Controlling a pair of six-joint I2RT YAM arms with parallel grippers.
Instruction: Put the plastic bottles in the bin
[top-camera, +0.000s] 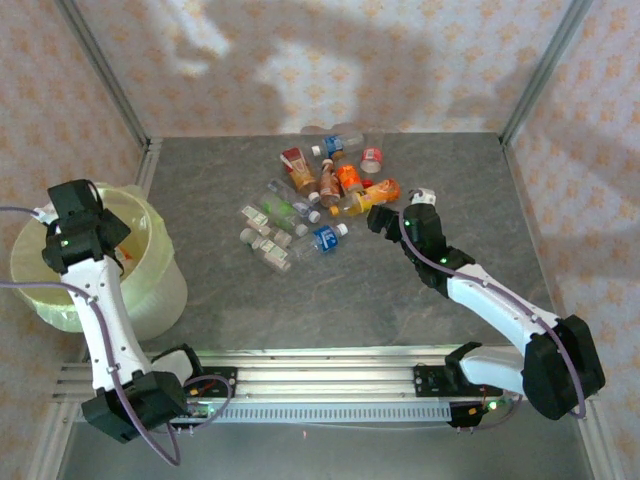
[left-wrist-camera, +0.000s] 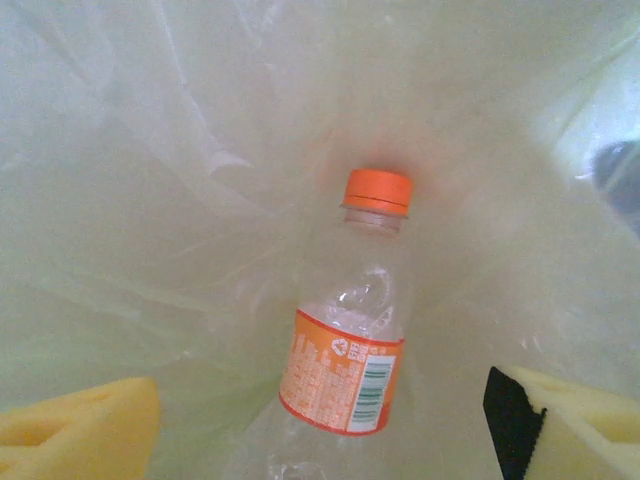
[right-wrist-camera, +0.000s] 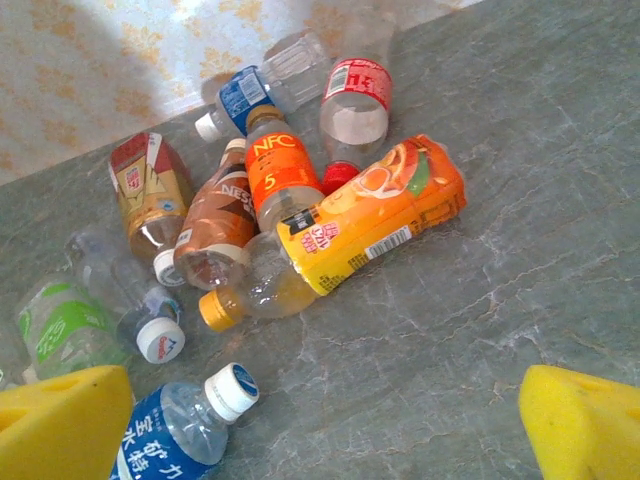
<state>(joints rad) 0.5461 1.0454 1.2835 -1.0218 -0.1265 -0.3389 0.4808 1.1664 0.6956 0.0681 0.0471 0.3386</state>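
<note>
My left gripper (top-camera: 82, 222) hangs over the bin (top-camera: 160, 285), a pale bucket lined with a yellow-green bag (left-wrist-camera: 150, 150). In the left wrist view the left gripper (left-wrist-camera: 320, 445) is open, and a clear bottle with an orange label and orange cap (left-wrist-camera: 350, 345) lies loose in the bag below its yellow pads (left-wrist-camera: 85, 430). Several plastic bottles (top-camera: 310, 195) lie in a heap mid-table. My right gripper (top-camera: 385, 220) hovers open at the heap's right edge. Ahead of the right gripper (right-wrist-camera: 330, 430) lies a yellow-orange labelled bottle (right-wrist-camera: 365, 225), and a blue-labelled bottle (right-wrist-camera: 170, 440) is by its left pad.
Grey stone-patterned tabletop (top-camera: 450, 170), walled by patterned panels and metal posts (top-camera: 535, 70). The heap also holds a brown bottle (right-wrist-camera: 215, 220), an orange NFC bottle (right-wrist-camera: 275, 170), a red-labelled one (right-wrist-camera: 355, 95) and a green-labelled one (right-wrist-camera: 60, 325). Bare table lies right of my right gripper.
</note>
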